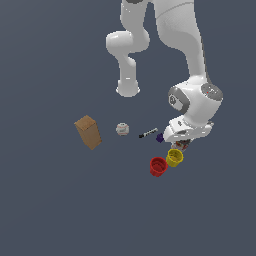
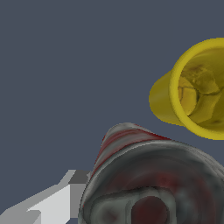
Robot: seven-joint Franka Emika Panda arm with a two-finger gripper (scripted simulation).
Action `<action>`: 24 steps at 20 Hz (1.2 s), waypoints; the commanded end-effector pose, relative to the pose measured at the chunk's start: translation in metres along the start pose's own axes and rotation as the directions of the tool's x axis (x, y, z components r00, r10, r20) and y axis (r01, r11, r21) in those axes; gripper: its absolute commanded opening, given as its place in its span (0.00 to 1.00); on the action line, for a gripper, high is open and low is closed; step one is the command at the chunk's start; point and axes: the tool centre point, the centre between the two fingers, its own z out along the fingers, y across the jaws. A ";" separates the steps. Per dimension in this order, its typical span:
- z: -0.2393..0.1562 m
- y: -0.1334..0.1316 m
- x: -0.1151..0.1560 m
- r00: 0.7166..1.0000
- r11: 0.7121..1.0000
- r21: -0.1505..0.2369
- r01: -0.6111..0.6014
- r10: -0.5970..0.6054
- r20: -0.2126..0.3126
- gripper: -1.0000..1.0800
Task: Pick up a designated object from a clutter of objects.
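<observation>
The can (image 2: 151, 175), with a dark round top and a mottled red, white and grey label, fills the near part of the wrist view. One light grey finger (image 2: 57, 204) lies right against its side; the other finger is out of view. In the exterior view my gripper (image 1: 184, 143) is low over the can (image 1: 186, 145), which is only partly hidden under the hand. I cannot tell whether the jaws press on it. The yellow cup (image 1: 174, 157) (image 2: 197, 89) stands close beside the can, and the red cup (image 1: 158, 166) is just beyond it.
A tiny purple cube (image 1: 160, 137) and a black marker (image 1: 148, 133) lie just to the exterior view's left of the hand. A whitish ball (image 1: 122, 129) and a tan cardboard box (image 1: 88, 132) stand farther left. The arm's base (image 1: 128, 89) is behind.
</observation>
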 end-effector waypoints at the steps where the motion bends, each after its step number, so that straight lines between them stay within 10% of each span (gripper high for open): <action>1: 0.001 0.000 0.001 1.000 1.000 0.000 0.000 0.000 -0.001 0.00; 24: -0.044 0.001 -0.014 1.000 1.000 -0.001 0.001 -0.001 -0.001 0.00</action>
